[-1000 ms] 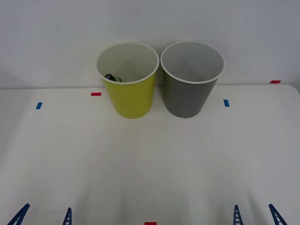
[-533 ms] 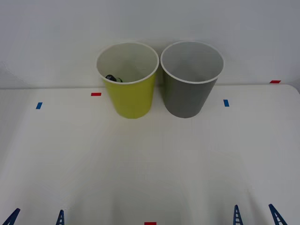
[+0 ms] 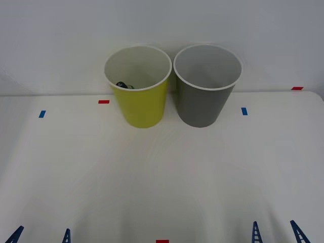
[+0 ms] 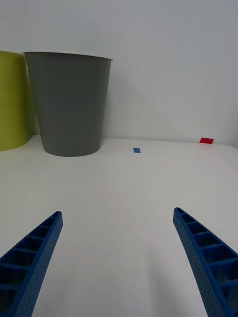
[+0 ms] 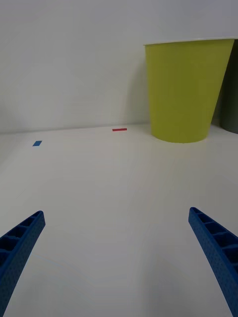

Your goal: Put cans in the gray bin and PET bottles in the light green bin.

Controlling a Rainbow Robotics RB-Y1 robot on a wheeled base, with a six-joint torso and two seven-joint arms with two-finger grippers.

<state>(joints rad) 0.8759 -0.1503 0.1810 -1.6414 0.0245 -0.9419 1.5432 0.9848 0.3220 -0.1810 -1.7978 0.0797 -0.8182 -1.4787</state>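
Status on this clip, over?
Left gripper and right gripper open, low, empty. PET bottle inside light green bin. Gray bin alongside.

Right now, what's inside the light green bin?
In the front view, the light green bin holds the PET bottle: its black cap and a bit of green show low against the inner wall. The rest is hidden by the near wall.

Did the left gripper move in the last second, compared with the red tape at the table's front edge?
Yes. The left gripper has drawn back, away from the red tape, towards the robot's left.
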